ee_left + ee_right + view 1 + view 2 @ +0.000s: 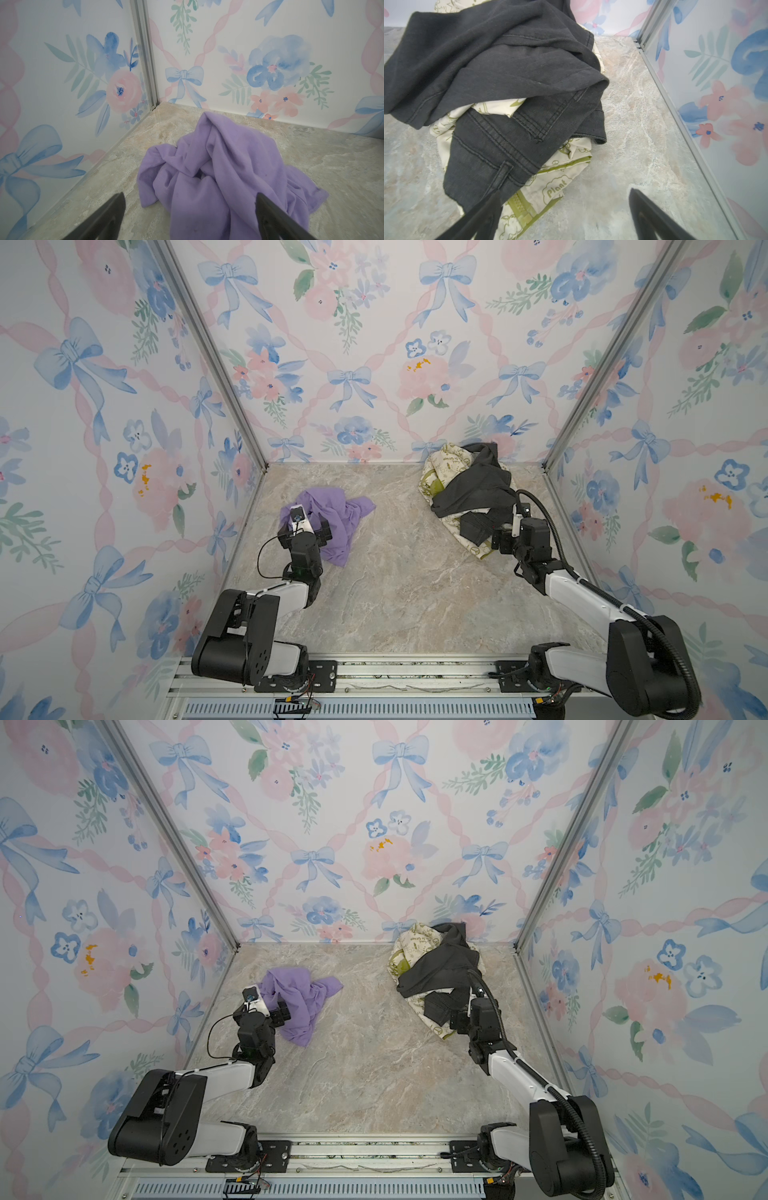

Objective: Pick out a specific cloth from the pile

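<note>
The lavender cloth lies crumpled by itself on the marble floor at the left, well apart from the pile. My left gripper hovers over the cloth's near part, open, with purple folds between its spread fingers and nothing gripped. The pile at the back right is a dark grey cloth over a cream cloth with green print. My right gripper is open at the pile's near right edge, holding nothing.
Floral walls close the cell on three sides, with aluminium posts at the back corners. The left wall's foot runs close to the purple cloth. A metal rail carries both arm bases along the front.
</note>
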Robot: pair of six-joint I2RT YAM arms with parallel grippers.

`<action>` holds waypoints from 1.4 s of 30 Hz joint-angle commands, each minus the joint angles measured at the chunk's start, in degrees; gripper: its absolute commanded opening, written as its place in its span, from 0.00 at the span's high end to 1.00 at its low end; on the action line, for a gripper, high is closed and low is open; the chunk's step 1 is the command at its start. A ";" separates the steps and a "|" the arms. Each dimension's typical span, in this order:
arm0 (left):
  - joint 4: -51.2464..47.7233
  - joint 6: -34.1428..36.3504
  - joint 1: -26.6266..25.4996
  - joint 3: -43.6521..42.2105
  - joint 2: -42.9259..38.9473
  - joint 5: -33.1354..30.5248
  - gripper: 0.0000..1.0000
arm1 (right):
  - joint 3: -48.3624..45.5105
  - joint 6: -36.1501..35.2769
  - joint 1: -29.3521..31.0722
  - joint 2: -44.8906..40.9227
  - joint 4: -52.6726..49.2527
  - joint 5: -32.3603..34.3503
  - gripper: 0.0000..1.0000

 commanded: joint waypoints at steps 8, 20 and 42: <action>3.27 1.70 1.12 -2.57 -2.62 4.48 0.02 | -3.15 -1.56 -0.81 9.62 20.10 -1.71 0.03; 13.23 -1.94 6.39 -7.19 4.51 13.35 0.02 | -3.72 -2.98 -2.90 15.20 27.96 -5.65 0.03; 21.34 3.45 2.91 -9.39 9.48 15.83 0.02 | -7.81 -2.82 -3.80 17.75 37.70 -7.88 0.03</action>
